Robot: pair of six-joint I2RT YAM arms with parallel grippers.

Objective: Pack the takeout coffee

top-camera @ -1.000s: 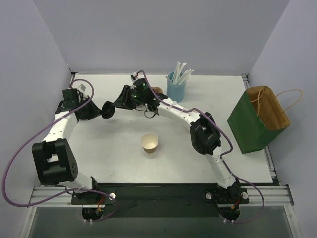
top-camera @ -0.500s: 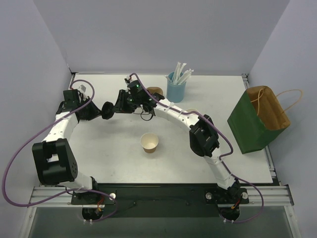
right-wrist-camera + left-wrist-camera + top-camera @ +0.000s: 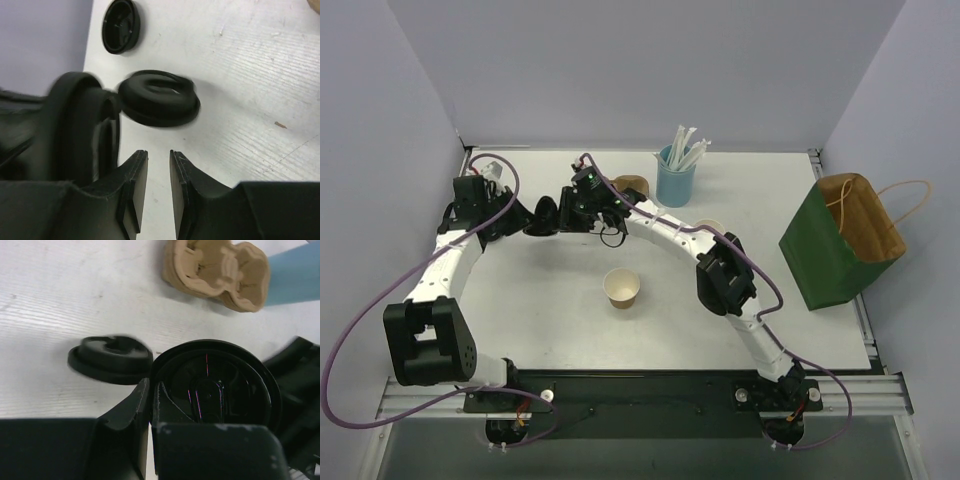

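At the middle of the tabletop (image 3: 535,330) your coffee cup (image 3: 622,288) stands upright and uncovered, well apart from both arms. Treat it as light, thin paper. From above it looks empty, so assume it will dent if squeezed. Take it gently by the side wall below the white rim and keep it level. At the cup's 11 o'clock your left fingers (image 3: 134,412) are clamped on the rim of a black lid (image 3: 215,390). Your right fingers (image 3: 134,182) are slightly parted, with nothing between them. A second lid (image 3: 110,359) lies on the tabletop close by. The green bag (image 3: 825,250) stands at the cup's 3 o'clock and the blue cup of straws (image 3: 675,182) at 1 o'clock. The white surface looks smooth, and plain walls (image 3: 650,70) close three sides
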